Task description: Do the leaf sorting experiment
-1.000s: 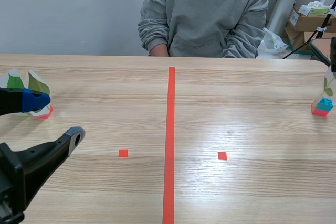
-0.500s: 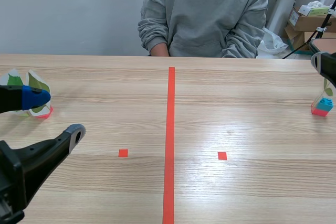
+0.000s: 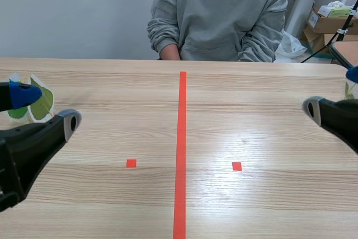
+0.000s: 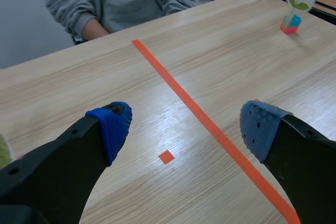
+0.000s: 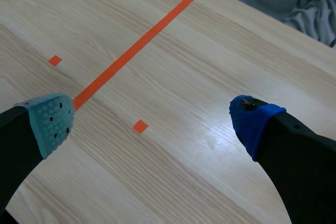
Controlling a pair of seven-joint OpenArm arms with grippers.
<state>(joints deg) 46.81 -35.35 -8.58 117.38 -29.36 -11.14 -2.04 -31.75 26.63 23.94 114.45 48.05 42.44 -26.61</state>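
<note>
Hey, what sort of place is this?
Probably a lab or test room: a wooden table marked with orange tape, a person seated across it, and cardboard boxes behind.

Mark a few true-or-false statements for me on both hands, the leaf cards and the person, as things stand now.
1. The left hand is open and empty. True.
2. The right hand is shut on a leaf card. False: it is open, holding nothing.
3. A person sits across the table. True.
4. Leaf cards lie on the tape line. False: the leaf cards stand beside the left hand, well away from the tape line.
</note>
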